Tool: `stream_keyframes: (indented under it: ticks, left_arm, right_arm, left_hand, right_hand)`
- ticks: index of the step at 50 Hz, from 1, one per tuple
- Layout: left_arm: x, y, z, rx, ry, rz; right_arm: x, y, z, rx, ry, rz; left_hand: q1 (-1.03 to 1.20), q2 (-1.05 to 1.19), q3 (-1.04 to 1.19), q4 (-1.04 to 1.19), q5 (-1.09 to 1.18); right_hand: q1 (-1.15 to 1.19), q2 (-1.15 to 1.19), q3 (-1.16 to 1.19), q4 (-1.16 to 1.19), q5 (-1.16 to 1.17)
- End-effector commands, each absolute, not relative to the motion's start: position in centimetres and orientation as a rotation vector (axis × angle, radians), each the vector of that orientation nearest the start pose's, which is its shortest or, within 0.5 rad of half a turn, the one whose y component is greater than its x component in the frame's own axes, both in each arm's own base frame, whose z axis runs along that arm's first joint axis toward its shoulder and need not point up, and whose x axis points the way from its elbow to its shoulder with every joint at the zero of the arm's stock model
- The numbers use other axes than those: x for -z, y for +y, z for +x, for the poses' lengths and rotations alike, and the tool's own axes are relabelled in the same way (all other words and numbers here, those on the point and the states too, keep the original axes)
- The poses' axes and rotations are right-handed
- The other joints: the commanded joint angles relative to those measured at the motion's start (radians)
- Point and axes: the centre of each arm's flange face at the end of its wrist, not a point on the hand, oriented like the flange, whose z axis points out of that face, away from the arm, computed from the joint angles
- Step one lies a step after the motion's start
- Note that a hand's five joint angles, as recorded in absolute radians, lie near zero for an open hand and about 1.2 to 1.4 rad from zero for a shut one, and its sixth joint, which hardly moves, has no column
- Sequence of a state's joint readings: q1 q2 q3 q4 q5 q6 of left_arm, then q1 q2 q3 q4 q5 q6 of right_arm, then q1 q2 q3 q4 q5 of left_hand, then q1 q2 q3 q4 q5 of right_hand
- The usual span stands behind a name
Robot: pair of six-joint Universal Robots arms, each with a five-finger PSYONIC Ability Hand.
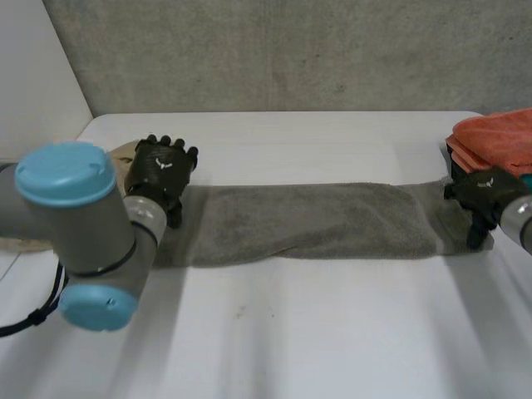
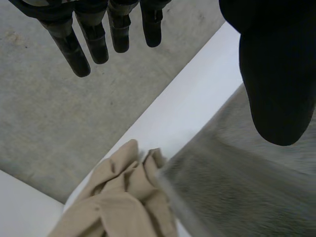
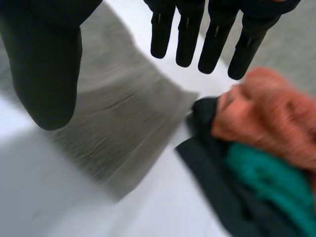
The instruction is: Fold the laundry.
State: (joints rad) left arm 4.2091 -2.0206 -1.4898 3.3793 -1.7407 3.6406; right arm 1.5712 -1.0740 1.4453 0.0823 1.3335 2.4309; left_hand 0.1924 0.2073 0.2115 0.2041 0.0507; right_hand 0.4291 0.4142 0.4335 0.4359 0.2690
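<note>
A grey towel, folded into a long strip, lies flat across the middle of the white table. My left hand hovers at the strip's left end with straight, spread fingers and holds nothing. In the left wrist view the left hand hangs above the towel's end, apart from it. My right hand is over the strip's right end. In the right wrist view the right hand is open above the towel's corner, gripping nothing.
A pile of cloths sits at the table's right edge, close to the right hand: orange on top, teal and dark beneath. A crumpled beige cloth lies by the towel's left end. A concrete wall stands behind the table.
</note>
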Motion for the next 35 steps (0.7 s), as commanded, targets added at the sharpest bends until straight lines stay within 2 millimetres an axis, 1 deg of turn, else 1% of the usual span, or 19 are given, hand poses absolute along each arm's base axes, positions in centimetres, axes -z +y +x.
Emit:
stream_keyframes:
  ticks: [1, 3, 6, 9, 10, 11, 12, 15, 16, 19, 23, 24, 27, 28, 29, 30, 32, 34, 35]
  left_arm:
    - [-18.9, -25.7, -28.9, 2.154, 2.188, 0.984]
    - [-18.8, -25.5, -29.1, 2.195, 2.191, 1.011]
    - [-19.0, -25.4, -29.3, 2.222, 2.184, 1.023]
    - [-19.1, -25.4, -29.2, 2.226, 2.183, 1.017]
    - [-19.1, -25.4, -29.1, 2.226, 2.183, 1.017]
    - [-19.1, -25.4, -29.1, 2.224, 2.185, 1.017]
    - [-19.1, -25.3, -29.2, 2.224, 2.185, 1.019]
    - [-19.2, -25.2, -29.1, 2.226, 2.184, 1.015]
    - [-19.2, -25.2, -29.1, 2.228, 2.183, 1.015]
    - [-20.1, -25.0, -28.9, 2.257, 2.162, 1.004]
    - [-21.4, -24.6, -28.7, 2.301, 2.135, 0.983]
    - [-21.7, -24.6, -28.7, 2.315, 2.131, 0.974]
    - [-23.2, -24.3, -28.6, 2.380, 2.126, 0.929]
    - [-23.5, -24.2, -28.6, 2.395, 2.125, 0.917]
    - [-24.3, -24.2, -28.5, 2.433, 2.118, 0.890]
    - [-24.6, -24.1, -28.5, 2.448, 2.120, 0.878]
    - [-25.4, -24.2, -28.5, 2.485, 2.111, 0.853]
    - [-26.5, -24.3, -28.6, 2.538, 2.093, 0.820]
    - [-26.9, -24.4, -28.6, 2.553, 2.085, 0.812]
  right_arm:
    - [-15.5, -36.0, 13.1, 1.752, 2.542, -1.139]
    - [-15.0, -36.6, 12.8, 1.793, 2.536, -1.132]
    - [-13.6, -37.3, 12.6, 1.803, 2.531, -1.134]
    - [-12.7, -37.7, 12.4, 1.800, 2.540, -1.135]
    - [-12.4, -37.8, 12.4, 1.794, 2.542, -1.134]
    - [-12.2, -37.9, 12.4, 1.790, 2.545, -1.135]
    - [-12.1, -38.2, 12.2, 1.795, 2.554, -1.129]
    - [-12.5, -38.7, 11.7, 1.809, 2.576, -1.117]
    - [-12.6, -38.7, 11.2, 1.806, 2.610, -1.108]
    - [-12.6, -38.8, 10.1, 1.812, 2.686, -1.101]
    - [-14.4, -39.2, 6.7, 1.874, 2.879, -1.086]
    - [-15.1, -39.4, 5.1, 1.890, 2.966, -1.109]
    - [-15.9, -39.5, 2.6, 1.893, 3.096, -1.202]
    - [-16.3, -39.6, 1.5, 1.882, 3.158, -1.276]
    - [-16.5, -39.7, 1.0, 1.877, 3.182, -1.311]
    - [-16.6, -39.7, 1.0, 1.873, 3.193, -1.354]
    - [-17.6, -39.7, 2.3, 1.942, 3.136, -1.404]
    - [-18.7, -39.5, 4.7, 2.047, 3.025, -1.427]
    - [-19.8, -39.3, 7.5, 2.155, 2.895, -1.423]
  left_hand:
    - [0.006, -0.008, -0.013, -0.005, -0.026]
    - [0.012, -0.003, -0.007, 0.001, -0.020]
    - [0.012, -0.003, -0.007, 0.001, -0.020]
    - [0.012, -0.003, -0.007, 0.001, -0.020]
    - [0.012, -0.003, -0.007, 0.001, -0.020]
    - [0.012, -0.003, -0.007, 0.001, -0.020]
    - [0.012, -0.003, -0.007, 0.001, -0.020]
    - [0.012, -0.003, -0.007, 0.001, -0.020]
    - [0.012, -0.003, -0.007, 0.001, -0.020]
    - [0.009, -0.005, -0.010, -0.002, -0.023]
    - [0.009, -0.005, -0.010, -0.002, -0.023]
    - [0.009, -0.005, -0.010, -0.002, -0.023]
    - [0.006, -0.008, -0.013, -0.005, -0.026]
    - [0.006, -0.008, -0.013, -0.005, -0.026]
    - [0.006, -0.008, -0.013, -0.005, -0.026]
    - [0.006, -0.008, -0.013, -0.005, -0.026]
    - [0.006, -0.008, -0.013, -0.005, -0.026]
    - [0.006, -0.008, -0.013, -0.005, -0.026]
    - [0.009, -0.006, -0.010, -0.002, -0.023]
  right_hand:
    - [0.105, 0.120, 0.101, 0.098, 0.091]
    - [0.114, 0.129, 0.109, 0.107, 0.099]
    - [0.117, 0.132, 0.112, 0.110, 0.102]
    - [0.157, 0.172, 0.153, 0.151, 0.143]
    - [0.271, 0.286, 0.267, 0.264, 0.257]
    - [0.470, 0.485, 0.466, 0.463, 0.456]
    - [0.962, 0.977, 0.958, 0.955, 0.948]
    - [0.967, 0.982, 0.963, 0.960, 0.953]
    - [0.967, 0.982, 0.963, 0.960, 0.953]
    - [0.967, 0.982, 0.963, 0.960, 0.953]
    - [0.967, 0.982, 0.963, 0.960, 0.953]
    - [0.967, 0.982, 0.963, 0.960, 0.953]
    - [0.967, 0.982, 0.963, 0.960, 0.953]
    - [0.967, 0.982, 0.963, 0.960, 0.953]
    - [0.967, 0.982, 0.963, 0.960, 0.953]
    - [0.967, 0.982, 0.963, 0.960, 0.953]
    - [0.967, 0.982, 0.963, 0.960, 0.953]
    - [0.967, 0.982, 0.963, 0.960, 0.953]
    - [0.967, 0.982, 0.963, 0.960, 0.953]
